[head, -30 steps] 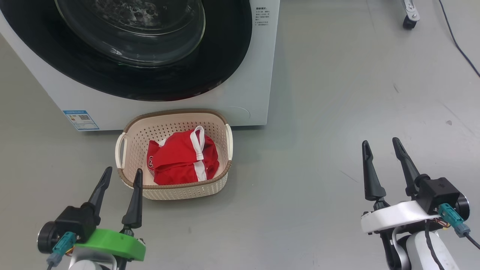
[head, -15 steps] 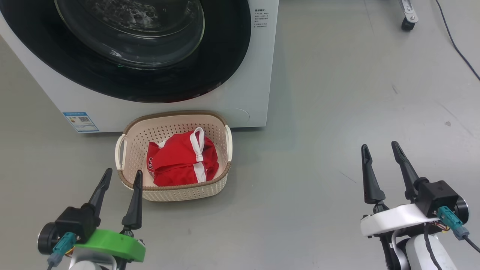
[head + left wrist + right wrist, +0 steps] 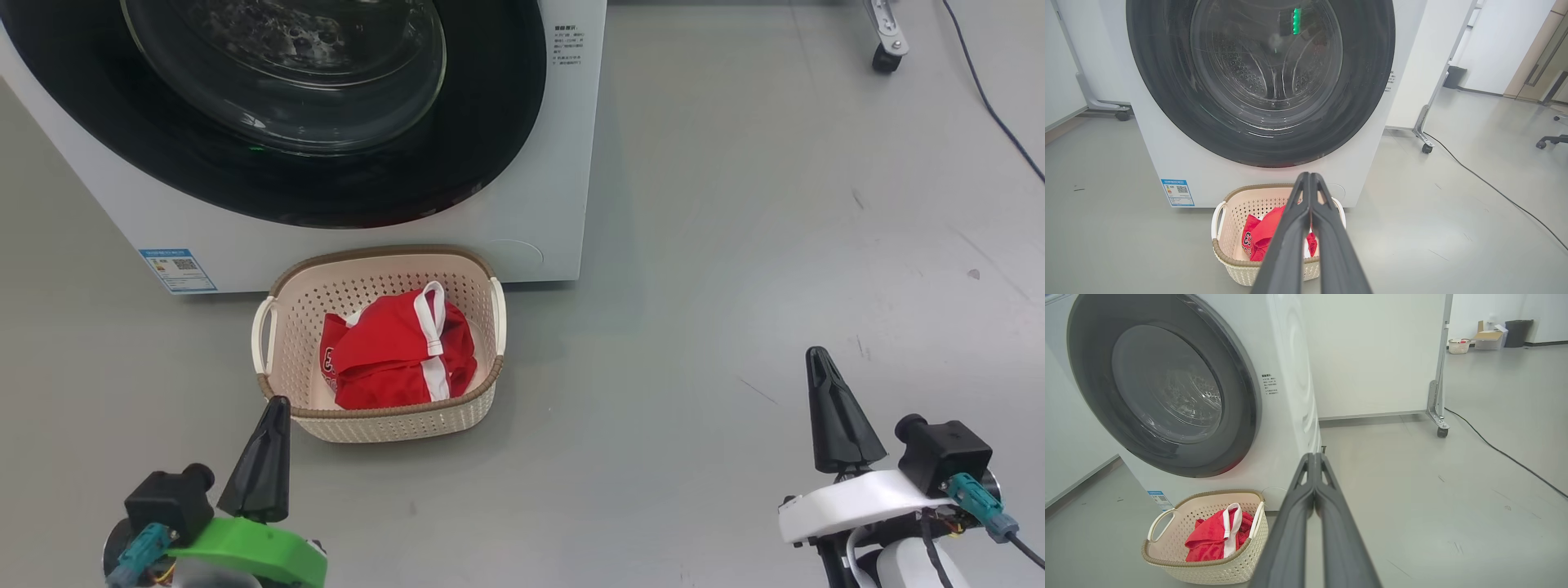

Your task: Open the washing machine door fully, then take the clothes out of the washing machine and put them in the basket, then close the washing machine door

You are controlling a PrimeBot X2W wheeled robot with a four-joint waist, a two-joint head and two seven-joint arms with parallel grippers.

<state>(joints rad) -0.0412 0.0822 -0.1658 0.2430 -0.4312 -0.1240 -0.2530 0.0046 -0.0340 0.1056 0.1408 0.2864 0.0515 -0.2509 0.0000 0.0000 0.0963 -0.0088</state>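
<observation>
Reads as near done: clothes (image 3: 397, 355) bundled inside the basket (image 3: 392, 409), on the floor (image 3: 735, 245) just in front of the washing machine (image 3: 563, 204), centre-left. Soft, light, floppy, nothing fragile; for any regrasp, pinch a raised fold or the white strap (image 3: 430, 318) on top. Washing machine door (image 3: 465, 163) looks shut against the front; rigid, glossy rim probably slippery, so push flat, no pinching. Left gripper (image 3: 273, 412) at the basket's near side, right gripper (image 3: 819, 363) well apart to the right, both pinched fully closed, holding nothing. From the left wrist: straight through the glass to the perforated drum (image 3: 1265, 77), no red visible inside. From the right wrist: door seen side-on, lying flat on the cabinet. From the head: top-down on the bundle, inside the rim.
</observation>
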